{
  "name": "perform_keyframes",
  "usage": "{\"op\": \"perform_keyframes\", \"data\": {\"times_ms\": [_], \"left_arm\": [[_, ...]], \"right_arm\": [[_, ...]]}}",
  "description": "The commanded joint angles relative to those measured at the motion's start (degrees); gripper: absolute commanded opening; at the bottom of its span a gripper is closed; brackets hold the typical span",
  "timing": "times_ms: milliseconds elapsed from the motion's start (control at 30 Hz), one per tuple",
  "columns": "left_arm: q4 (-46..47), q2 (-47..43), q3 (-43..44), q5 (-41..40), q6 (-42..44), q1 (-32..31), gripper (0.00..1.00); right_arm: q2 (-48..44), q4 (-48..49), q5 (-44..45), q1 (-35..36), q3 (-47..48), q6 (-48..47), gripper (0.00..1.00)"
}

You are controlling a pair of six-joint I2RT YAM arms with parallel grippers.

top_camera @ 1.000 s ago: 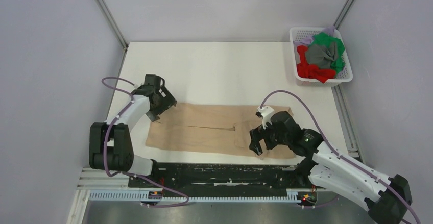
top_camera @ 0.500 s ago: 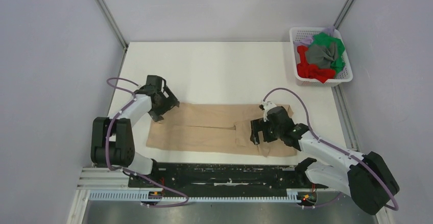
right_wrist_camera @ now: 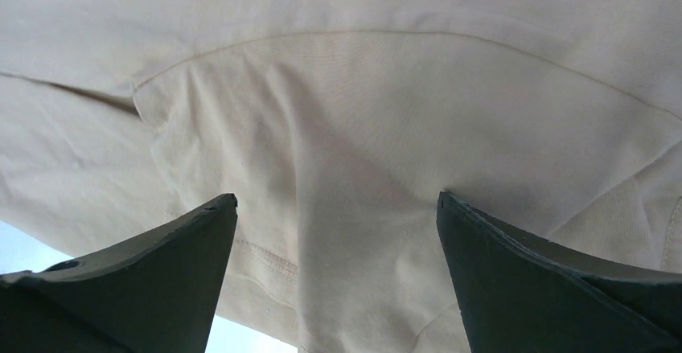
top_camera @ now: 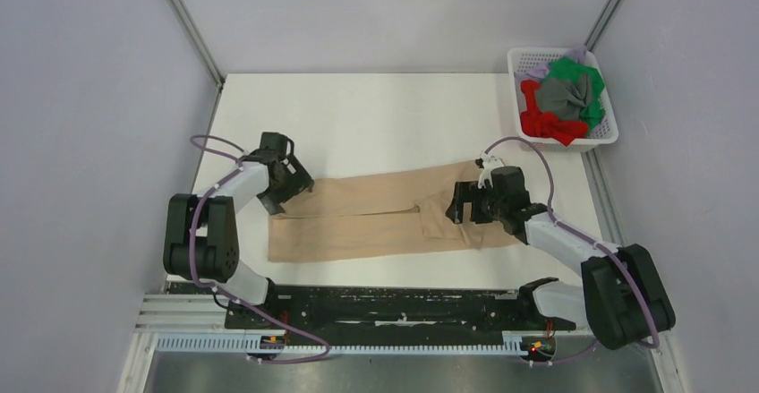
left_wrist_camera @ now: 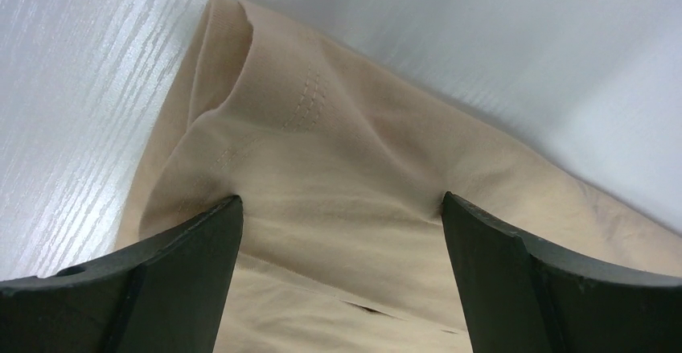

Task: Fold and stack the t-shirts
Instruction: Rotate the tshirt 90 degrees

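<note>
A beige t-shirt (top_camera: 376, 218), folded into a long band on the white table (top_camera: 376, 115), spans from beneath the fingers of the left gripper (top_camera: 294, 181) to beneath those of the right gripper (top_camera: 462, 205), both pairs spread apart and clamping nothing; folding appears midway, and next each pair likely needs to close on the cloth between its tips.

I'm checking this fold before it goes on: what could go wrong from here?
Both pincers stand open, tips on the beige t-shirt. The left pincer and right pincer may slip over the cloth instead of moving it. The shirt bunches in wrinkles near the left pincer, so creases may get folded in.
</note>
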Motion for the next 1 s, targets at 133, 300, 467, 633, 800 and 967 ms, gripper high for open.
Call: {"op": "perform_keyframes", "data": {"times_ms": [133, 300, 467, 633, 800, 967], "left_arm": [[-2.35, -9.49, -8.29, -3.20, -3.54, -0.82, 1.00], [-1.20, -17.81, -16.28, -3.28, -11.57, -9.18, 1.00], [-0.99, -23.35, -20.85, -3.57, -21.54, -18.36, 1.00], [4.51, -28.43, -23.91, -4.21, -29.27, -26.79, 1.00], [9.87, -23.16, -23.64, -4.61, -32.84, -34.72, 1.00], [11.71, -17.22, -19.89, -5.73, -34.08, -42.67, 1.00]], "right_arm": [[19.03, 6.49, 1.86, -3.36, 13.30, 0.68, 0.98], [35.55, 5.44, 2.45, -3.96, 31.07, 3.86, 0.98], [53.48, -2.16, 0.06, -3.64, 54.41, 2.22, 0.98], [70.43, -7.14, -2.18, -2.63, 78.80, 3.74, 0.98], [80.84, -1.64, -7.52, -0.33, 93.59, 9.53, 0.98], [82.07, 14.12, -0.31, 2.80, 93.42, 9.50, 0.98]]}}
